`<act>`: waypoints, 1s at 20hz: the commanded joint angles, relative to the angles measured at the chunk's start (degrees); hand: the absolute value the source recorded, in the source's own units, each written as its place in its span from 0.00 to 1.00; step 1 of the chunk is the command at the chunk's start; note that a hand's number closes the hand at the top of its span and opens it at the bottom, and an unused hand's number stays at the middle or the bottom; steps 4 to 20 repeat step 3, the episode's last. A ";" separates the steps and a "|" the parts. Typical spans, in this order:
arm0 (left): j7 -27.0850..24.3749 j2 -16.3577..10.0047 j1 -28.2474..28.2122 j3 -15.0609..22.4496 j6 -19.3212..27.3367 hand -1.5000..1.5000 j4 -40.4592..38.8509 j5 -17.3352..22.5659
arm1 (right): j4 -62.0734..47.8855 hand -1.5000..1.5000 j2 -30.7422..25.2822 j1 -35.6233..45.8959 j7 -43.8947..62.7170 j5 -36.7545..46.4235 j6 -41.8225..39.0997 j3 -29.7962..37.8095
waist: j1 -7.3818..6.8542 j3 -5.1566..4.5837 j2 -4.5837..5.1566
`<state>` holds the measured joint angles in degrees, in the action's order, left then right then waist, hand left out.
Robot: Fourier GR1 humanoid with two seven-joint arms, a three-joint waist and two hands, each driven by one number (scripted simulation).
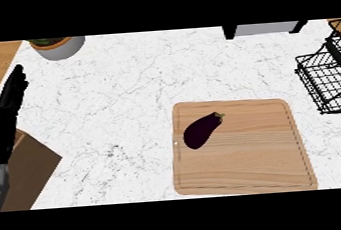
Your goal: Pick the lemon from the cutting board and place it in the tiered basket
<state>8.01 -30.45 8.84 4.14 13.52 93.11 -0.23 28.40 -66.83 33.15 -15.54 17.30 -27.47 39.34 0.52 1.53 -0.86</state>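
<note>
Head view, near to far. Nearest: wooden cutting board (pixel 244 167) lying flat on the white marble counter (pixel 113 101), right of centre, with a groove running round inside its rim. Item on the board: one dark purple eggplant (pixel 202 131), not a lemon. It lies on its side in the board's far left part, set diagonally, with its rounded end close to the left edge and its green stem cap pointing towards the far right. Nothing touches it. At the near left corner, a brown wooden panel (pixel 33 171) overlaps the counter's edge. Left hand (pixel 7 111): black, at the view's left edge on a grey forearm, fingers straight and together, pointing away towards the far side. It holds nothing, touches nothing and is at rest, well apart from the board and the eggplant. Mid-distance at the right edge: black wire tiered basket (pixel 330 83), partly cut off by the frame, standing beyond the board's far right corner and not touching it; nothing can be seen inside the part that shows. Far left: pale round pot (pixel 59 47) with green leaves. Far edge, right of centre: grey object (pixel 267 28) with dark supports, mostly out of frame; type cannot be told
</note>
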 commanded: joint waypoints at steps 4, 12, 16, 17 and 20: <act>-1.54 5.06 -3.02 2.13 0.69 0.50 -4.63 0.69 | -7.94 0.00 -4.57 -5.65 -8.84 -3.39 -5.28 5.36 | 0.54 -1.22 1.55; -1.54 5.06 -3.02 2.13 0.69 0.50 -4.63 0.69 | -7.94 0.00 -4.57 -5.65 -8.84 -3.39 -5.28 5.36 | 0.54 -1.22 1.55; -1.54 5.06 -3.02 2.13 0.69 0.50 -4.63 0.69 | -7.94 0.00 -4.57 -5.65 -8.84 -3.39 -5.28 5.36 | 0.54 -1.22 1.55; -1.54 5.06 -3.02 2.13 0.69 0.50 -4.63 0.69 | -7.94 0.00 -4.57 -5.65 -8.84 -3.39 -5.28 5.36 | 0.54 -1.22 1.55; -1.54 5.06 -3.02 2.13 0.69 0.50 -4.63 0.69 | -7.94 0.00 -4.57 -5.65 -8.84 -3.39 -5.28 5.36 | 0.54 -1.22 1.55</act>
